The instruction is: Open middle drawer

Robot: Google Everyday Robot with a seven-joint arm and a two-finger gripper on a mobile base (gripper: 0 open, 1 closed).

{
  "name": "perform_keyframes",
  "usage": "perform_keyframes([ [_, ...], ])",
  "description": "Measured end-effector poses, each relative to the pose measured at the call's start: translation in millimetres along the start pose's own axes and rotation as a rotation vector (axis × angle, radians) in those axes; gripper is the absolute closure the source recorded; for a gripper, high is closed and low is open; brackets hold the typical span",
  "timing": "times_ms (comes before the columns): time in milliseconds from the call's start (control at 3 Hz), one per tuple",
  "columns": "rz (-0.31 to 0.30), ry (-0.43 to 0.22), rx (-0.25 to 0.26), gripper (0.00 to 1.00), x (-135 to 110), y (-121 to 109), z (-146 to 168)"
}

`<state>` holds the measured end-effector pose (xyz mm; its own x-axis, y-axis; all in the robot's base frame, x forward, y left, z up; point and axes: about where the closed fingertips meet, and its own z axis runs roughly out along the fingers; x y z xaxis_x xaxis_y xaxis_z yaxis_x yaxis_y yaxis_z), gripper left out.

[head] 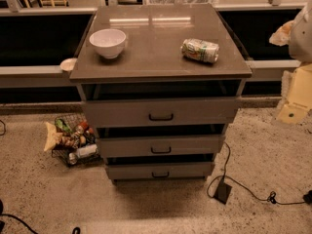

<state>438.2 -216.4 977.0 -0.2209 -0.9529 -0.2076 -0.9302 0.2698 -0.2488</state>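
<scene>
The grey-brown cabinet [158,38] stands in the middle of the view with three drawers stacked in its front. The middle drawer [195,145] is the second one, a wide, shallow flat front with a small dark handle [161,150] at its centre. A dark gap shows above its front. The taller top drawer [204,112] is above it and the lowest drawer [190,170] is below. My gripper [295,101] is a pale shape at the right edge of the view. It is to the right of the cabinet, about level with the top drawer, and touches nothing.
A white bowl [107,42] and a can [200,50] lying on its side are on the cabinet top. A wire basket [72,140] of snacks stands on the floor to the left. A black box [223,191] with a cable lies on the floor to the right.
</scene>
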Motion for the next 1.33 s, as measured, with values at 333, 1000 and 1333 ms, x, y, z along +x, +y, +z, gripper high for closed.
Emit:
perform_keyframes([
  [333, -0.004, -0.005, -0.004, 0.00, -0.5, 0.6, 2.6],
  [1000, -0.111, -0.136, -0.121, 0.00, -15.4, 24.8, 79.1],
  [1333, -0.176, -0.193, -0.226, 0.00, -22.8, 50.9, 146.8],
])
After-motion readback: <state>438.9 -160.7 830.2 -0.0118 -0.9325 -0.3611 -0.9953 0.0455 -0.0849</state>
